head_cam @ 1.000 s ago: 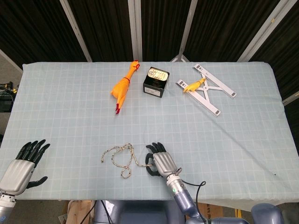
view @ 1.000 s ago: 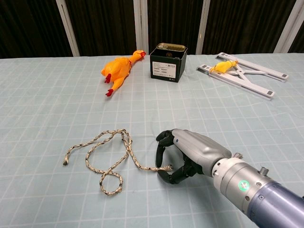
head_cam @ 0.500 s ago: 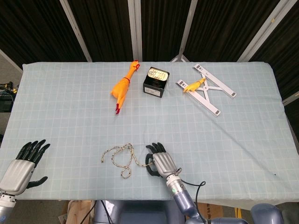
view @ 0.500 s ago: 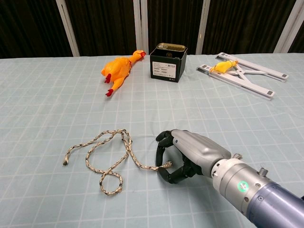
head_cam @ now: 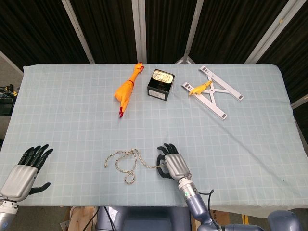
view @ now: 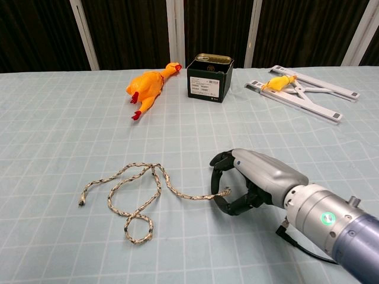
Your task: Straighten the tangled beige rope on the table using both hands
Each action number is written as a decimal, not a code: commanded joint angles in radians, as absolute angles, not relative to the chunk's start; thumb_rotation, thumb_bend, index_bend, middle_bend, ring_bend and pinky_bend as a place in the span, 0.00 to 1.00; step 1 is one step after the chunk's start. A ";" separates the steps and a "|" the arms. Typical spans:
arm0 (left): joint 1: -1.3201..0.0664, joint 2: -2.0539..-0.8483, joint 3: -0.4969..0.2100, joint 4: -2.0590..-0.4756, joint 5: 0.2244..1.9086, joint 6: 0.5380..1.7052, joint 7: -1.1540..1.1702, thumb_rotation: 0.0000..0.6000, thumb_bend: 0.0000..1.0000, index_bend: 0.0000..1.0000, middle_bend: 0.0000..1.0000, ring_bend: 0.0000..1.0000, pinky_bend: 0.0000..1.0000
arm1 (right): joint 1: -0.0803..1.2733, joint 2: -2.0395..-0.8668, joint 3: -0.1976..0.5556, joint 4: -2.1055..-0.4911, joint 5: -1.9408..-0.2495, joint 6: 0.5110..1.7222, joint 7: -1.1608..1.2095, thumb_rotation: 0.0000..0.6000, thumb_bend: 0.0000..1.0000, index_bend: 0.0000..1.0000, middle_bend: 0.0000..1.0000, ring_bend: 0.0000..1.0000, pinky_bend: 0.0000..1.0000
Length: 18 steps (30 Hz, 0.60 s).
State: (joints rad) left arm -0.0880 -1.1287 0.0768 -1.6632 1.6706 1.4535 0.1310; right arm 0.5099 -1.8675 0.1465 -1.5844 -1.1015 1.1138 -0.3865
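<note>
The beige rope point(head_cam: 126, 162) point(view: 137, 192) lies looped on the pale checked table near its front edge, with a small loop at its near end. My right hand point(head_cam: 173, 166) point(view: 254, 180) sits just right of it, pinching the rope's right end between thumb and fingers. The rope's left end point(view: 82, 201) lies free on the cloth. My left hand point(head_cam: 24, 172) hovers at the table's front left corner, fingers spread, holding nothing; the chest view does not show it.
At the back stand a yellow rubber chicken point(head_cam: 127, 89) point(view: 148, 89), a black box point(head_cam: 160, 84) point(view: 209, 77) and a white folding stand point(head_cam: 214, 92) point(view: 305, 89) with a small yellow toy point(head_cam: 199, 88) on it.
My right hand has moved to the right with the rope's end, drawing that stretch of rope out longer. The left hand has barely moved.
</note>
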 commanded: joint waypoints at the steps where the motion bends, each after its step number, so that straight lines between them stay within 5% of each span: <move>1: -0.104 -1.129 0.073 -1.690 1.661 1.423 0.161 1.00 0.06 0.08 0.00 0.00 0.00 | 0.504 -1.848 0.150 -1.601 -1.102 1.119 -0.380 1.00 0.49 0.60 0.20 0.00 0.00; 8: -0.204 -1.196 -0.012 -1.793 1.539 1.271 0.342 1.00 0.14 0.25 0.02 0.00 0.00 | 0.498 -1.805 0.157 -1.642 -1.103 1.127 -0.373 1.00 0.49 0.60 0.20 0.00 0.00; 18: -0.307 -1.302 -0.092 -1.851 1.366 1.171 0.532 1.00 0.22 0.29 0.04 0.00 0.00 | 0.498 -1.778 0.163 -1.672 -1.097 1.135 -0.370 1.00 0.49 0.61 0.20 0.00 0.00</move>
State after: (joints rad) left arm -0.2838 -1.2789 -0.0763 -1.8372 1.3931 1.1907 0.5008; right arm 0.4975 -1.7791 0.1622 -1.6713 -1.0974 1.1341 -0.3699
